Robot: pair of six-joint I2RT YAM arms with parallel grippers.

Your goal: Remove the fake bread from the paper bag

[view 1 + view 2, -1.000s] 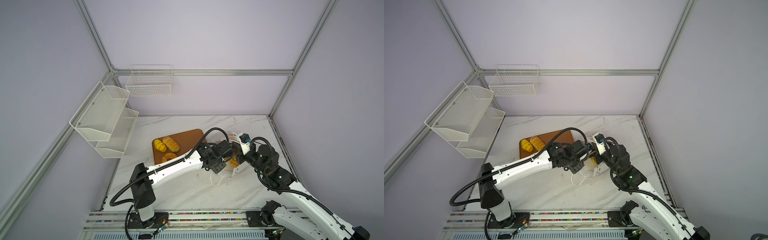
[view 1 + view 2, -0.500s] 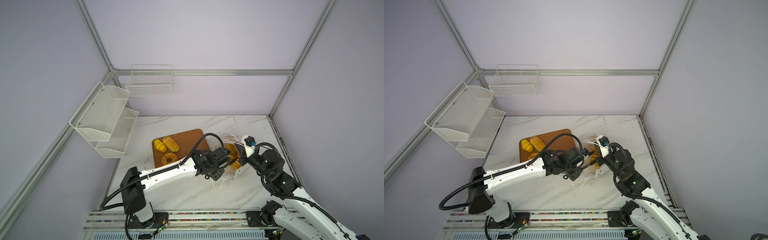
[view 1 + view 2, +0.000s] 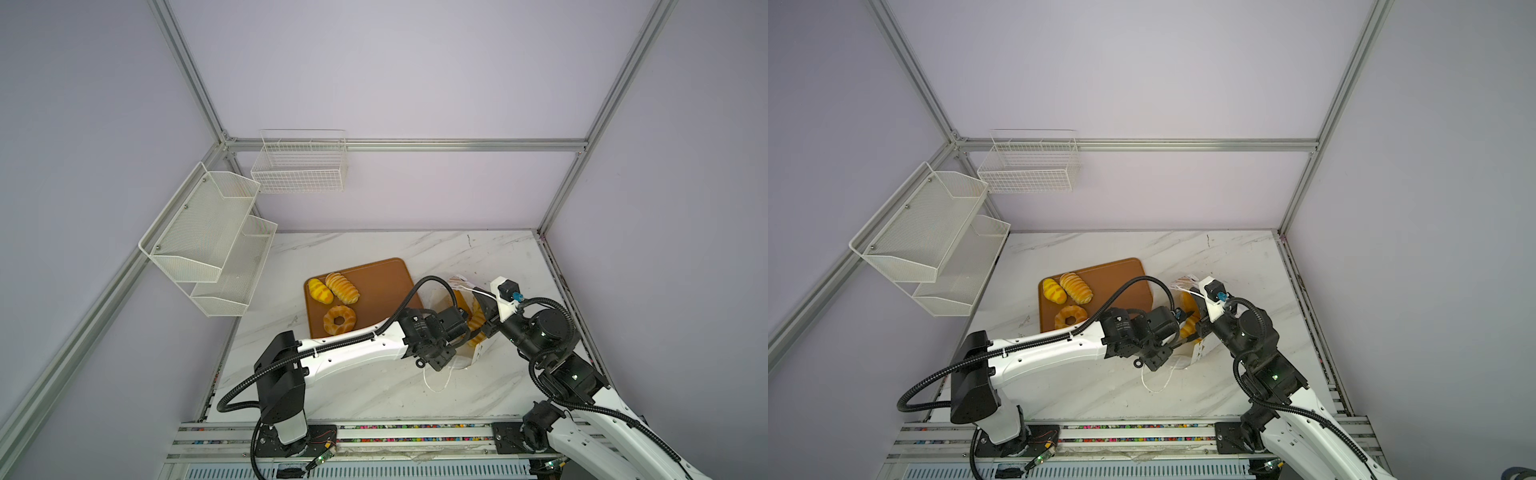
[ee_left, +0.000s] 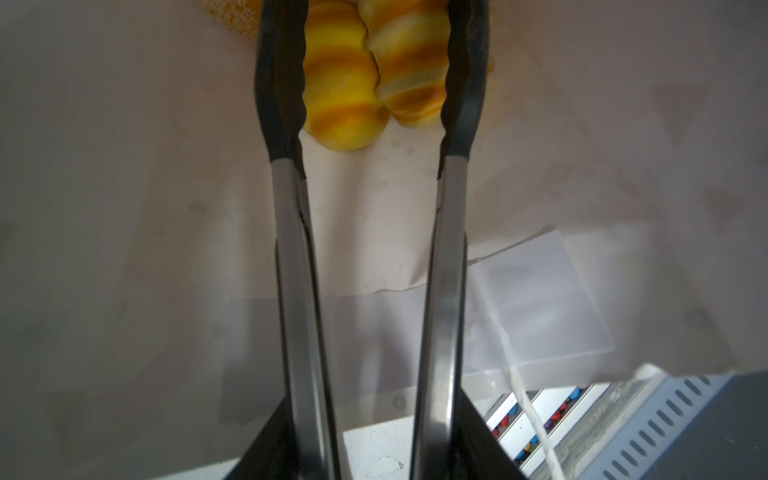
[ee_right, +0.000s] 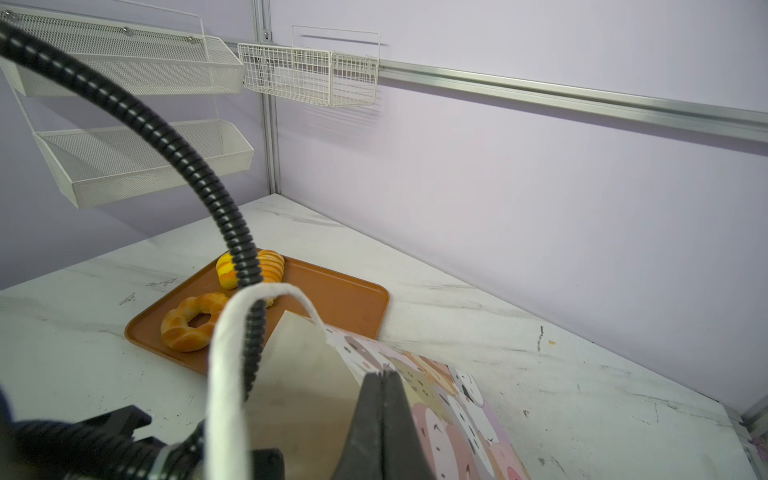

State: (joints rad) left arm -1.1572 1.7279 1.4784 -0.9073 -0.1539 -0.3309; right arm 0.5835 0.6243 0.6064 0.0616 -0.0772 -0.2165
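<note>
The paper bag (image 3: pixel 482 352) (image 3: pixel 1200 353) lies on the table to the right of the brown tray, its mouth facing my left arm. My right gripper (image 5: pixel 384 376) (image 3: pixel 485 321) is shut on the bag's printed rim (image 5: pixel 436 399) and holds it up. My left gripper (image 4: pixel 374 41) (image 3: pixel 466 328) reaches inside the white bag; its long black-tipped fingers (image 4: pixel 278 83) stand apart, open, on either side of two ridged yellow loaves of fake bread (image 4: pixel 340 91) (image 4: pixel 411 70). Both fingertips run out of the left wrist view. More bread shows in the bag's mouth (image 3: pixel 1187 326).
The brown tray (image 3: pixel 382 282) (image 5: pixel 345 299) carries a ring doughnut (image 3: pixel 339 319) and two ridged loaves (image 3: pixel 341 287) (image 3: pixel 320 291). A white cord handle (image 3: pixel 436 382) trails on the marble near the front. Wire shelves (image 3: pixel 216 241) and a wire basket (image 3: pixel 299 166) hang on the walls.
My left arm has dropped lower and pushed its fingers further into the bag, and the fingers have spread. My right arm has barely moved, still gripping the rim.
</note>
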